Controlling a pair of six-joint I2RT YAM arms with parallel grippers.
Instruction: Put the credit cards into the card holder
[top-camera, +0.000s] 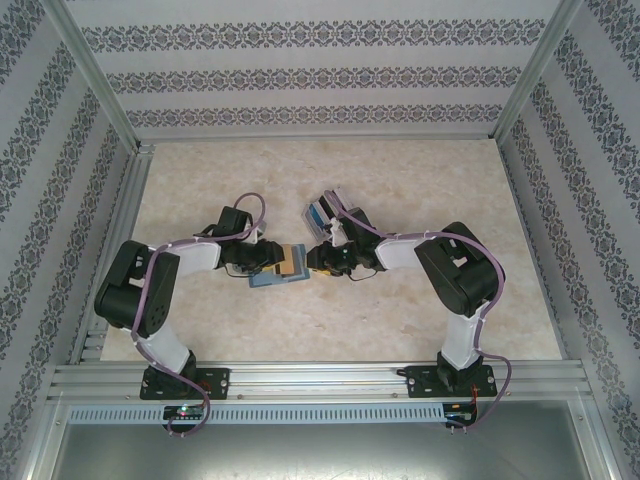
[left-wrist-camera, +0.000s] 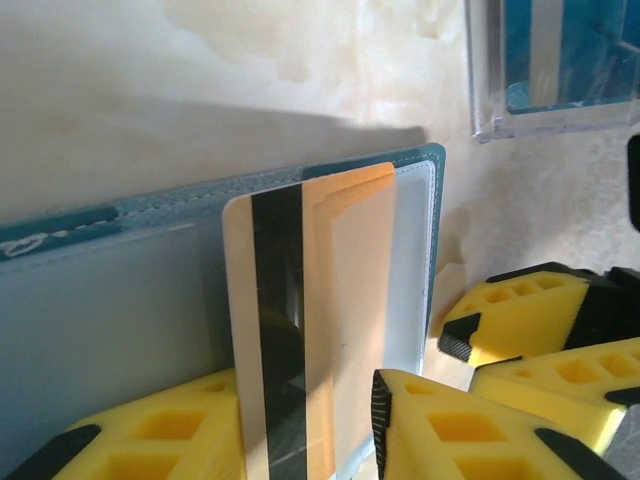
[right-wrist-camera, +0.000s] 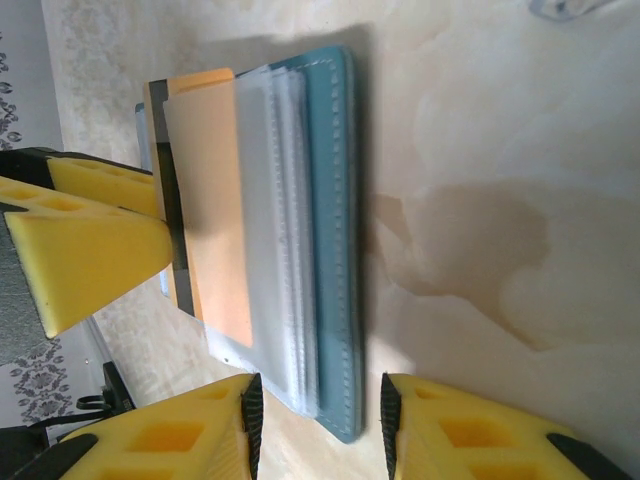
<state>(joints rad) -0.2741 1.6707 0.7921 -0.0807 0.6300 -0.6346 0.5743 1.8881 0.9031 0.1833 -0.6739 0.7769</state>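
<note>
The card holder (right-wrist-camera: 335, 200) lies flat near the middle of the table (top-camera: 420, 330), with its teal stitched border turned toward the right gripper (right-wrist-camera: 320, 380). That gripper's jaws are set part-way apart astride one corner of the holder. A sliver of table is seen on each side of the corner, so nothing is clamped. The left gripper (left-wrist-camera: 300, 375) is placed at the opposite side, its jaws likewise parted, with one finger in front of a tan-orange card (left-wrist-camera: 345, 290) and one behind it; no pinch on the card is seen. The card is lodged part-way in a clear sleeve of the holder: its far end is under the plastic and its near end projects past the sleeve's edge between the left fingers. Bare table is left around both grippers, most of it toward the far wall.

From the left wrist, the card's dark stripe is shown running along its length. A clear box (left-wrist-camera: 540, 110) with blue shapes inside is seen just beyond the holder's corner, apart from it. From the right wrist, the sleeves are presented edge-on as a fanned stack of clear leaves between card and border.

The tabletop is pale, marbled beige. It is enclosed by walls (top-camera: 300, 80) papered in patterned stripes and is framed by aluminium rails (top-camera: 320, 378).
</note>
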